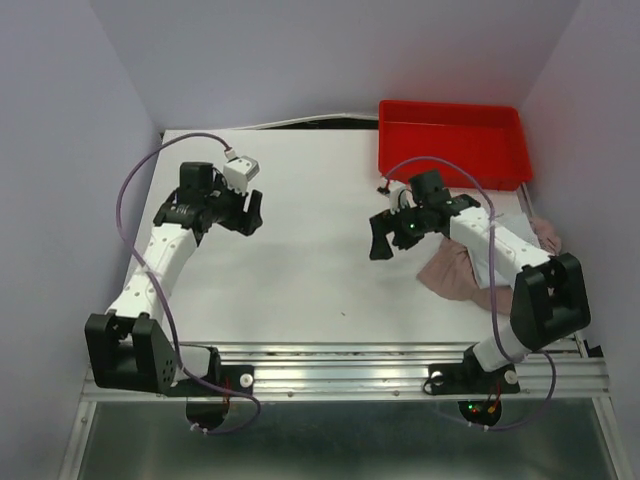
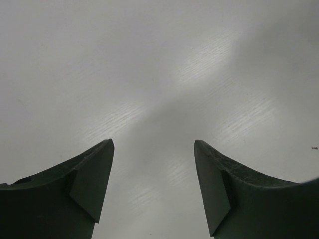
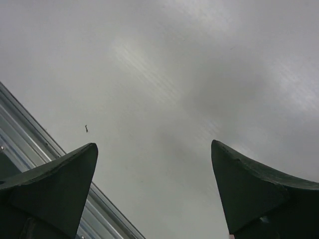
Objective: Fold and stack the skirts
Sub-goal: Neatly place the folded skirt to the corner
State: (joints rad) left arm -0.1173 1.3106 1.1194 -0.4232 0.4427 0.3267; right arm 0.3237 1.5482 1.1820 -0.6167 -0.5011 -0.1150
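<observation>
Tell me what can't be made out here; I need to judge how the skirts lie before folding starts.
Pink skirt: top view, the right arm crosses it, hiding its full outline and hem.
Pale skirt: top view, mostly under that arm and blending with the white table; shape unclear.
Wrist views: the left gripper and right gripper, both open, show table surface but no skirt.

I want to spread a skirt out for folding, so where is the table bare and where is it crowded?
Widest bare patch: the table's middle, between the left tool and the right tool. The far strip left of the red tray is bare too. Crowded: the right side, where the pink skirt and the pale skirt lie bunched near the tray.
</observation>
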